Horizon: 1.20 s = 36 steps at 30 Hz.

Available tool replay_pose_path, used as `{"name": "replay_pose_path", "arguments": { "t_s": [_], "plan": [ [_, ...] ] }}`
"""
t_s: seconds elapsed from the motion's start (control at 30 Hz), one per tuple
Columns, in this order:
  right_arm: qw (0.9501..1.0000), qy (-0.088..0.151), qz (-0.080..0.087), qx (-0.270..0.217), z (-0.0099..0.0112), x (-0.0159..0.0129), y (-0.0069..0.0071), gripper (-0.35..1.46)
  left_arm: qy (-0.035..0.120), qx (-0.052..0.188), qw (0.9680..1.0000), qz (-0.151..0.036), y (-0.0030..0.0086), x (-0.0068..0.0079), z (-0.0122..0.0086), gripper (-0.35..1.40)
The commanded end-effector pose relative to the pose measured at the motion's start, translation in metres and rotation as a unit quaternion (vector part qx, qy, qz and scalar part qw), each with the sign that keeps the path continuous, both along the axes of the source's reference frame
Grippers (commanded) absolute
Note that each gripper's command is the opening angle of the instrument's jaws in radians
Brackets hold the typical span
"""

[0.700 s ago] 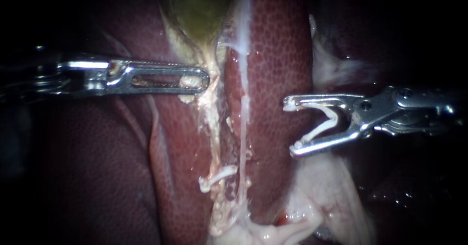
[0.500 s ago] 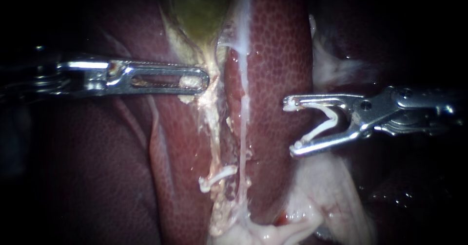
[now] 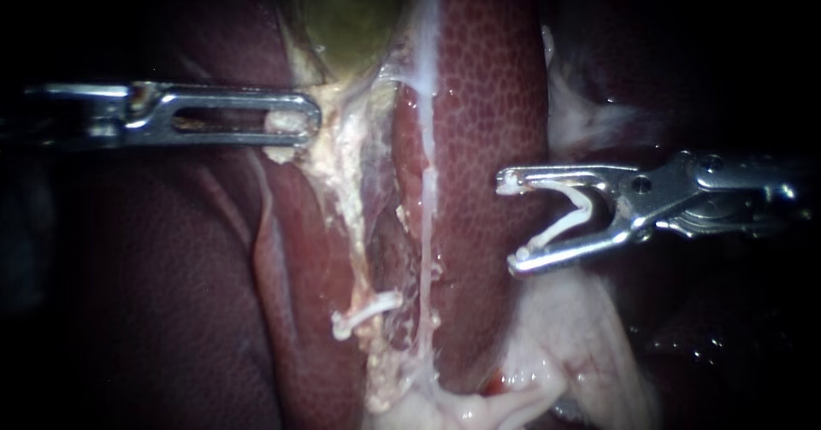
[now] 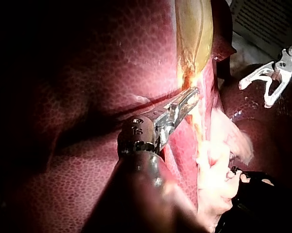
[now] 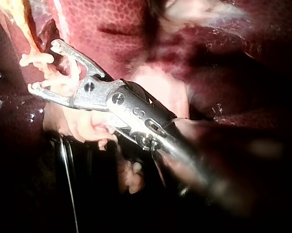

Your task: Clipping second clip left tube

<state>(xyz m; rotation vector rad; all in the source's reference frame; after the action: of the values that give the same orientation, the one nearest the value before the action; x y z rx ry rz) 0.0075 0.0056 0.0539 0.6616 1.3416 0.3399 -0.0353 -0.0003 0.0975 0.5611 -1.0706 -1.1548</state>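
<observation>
Our right instrument (image 3: 510,222), jaws holding a spread clip (image 3: 566,218), lies right of the left tube (image 3: 352,225). The tube runs far-to-near and carries a fitted clip (image 3: 368,309) at its near end. Our left instrument (image 3: 299,126) grips tissue (image 3: 329,144) farther up.

Gallbladder (image 3: 351,20) between liver (image 3: 487,97) lobes, clip (image 3: 369,310) across tube (image 3: 363,263) below

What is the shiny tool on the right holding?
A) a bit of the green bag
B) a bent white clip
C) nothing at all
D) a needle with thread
B: the right instrument carries a bent white clip at its tip, in front of the liver.
</observation>
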Motion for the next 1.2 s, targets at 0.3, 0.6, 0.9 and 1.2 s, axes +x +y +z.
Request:
{"name": "replay_pose_path", "arguments": {
  "t_s": [0.3, 0.6, 0.9, 1.2],
  "plan": [
    [1.0, 0.0, 0.0, 0.0, 0.0, 0.0, 0.0, 0.6, -0.003, -0.007, 0.9999, -0.01, 0.0007, 0.0016, -0.0017, -0.35],
    [1.0, 0.0, 0.0, -0.001, 0.0001, 0.0002, -0.0001, 0.6, -0.003, -0.007, 0.9999, -0.011, 0.0006, 0.0015, -0.0016, -0.35],
    [0.9999, 0.006, -0.007, -0.009, 0.0025, 0.0039, -0.0026, 0.6, -0.003, -0.007, 0.9999, -0.011, 0.0006, 0.0015, -0.0016, -0.35],
    [0.9997, 0.013, -0.019, 0.001, 0.0074, 0.0099, -0.0062, 0.6, -0.003, -0.007, 0.9999, -0.011, 0.0006, 0.0014, -0.0016, -0.35]
  ]
}}
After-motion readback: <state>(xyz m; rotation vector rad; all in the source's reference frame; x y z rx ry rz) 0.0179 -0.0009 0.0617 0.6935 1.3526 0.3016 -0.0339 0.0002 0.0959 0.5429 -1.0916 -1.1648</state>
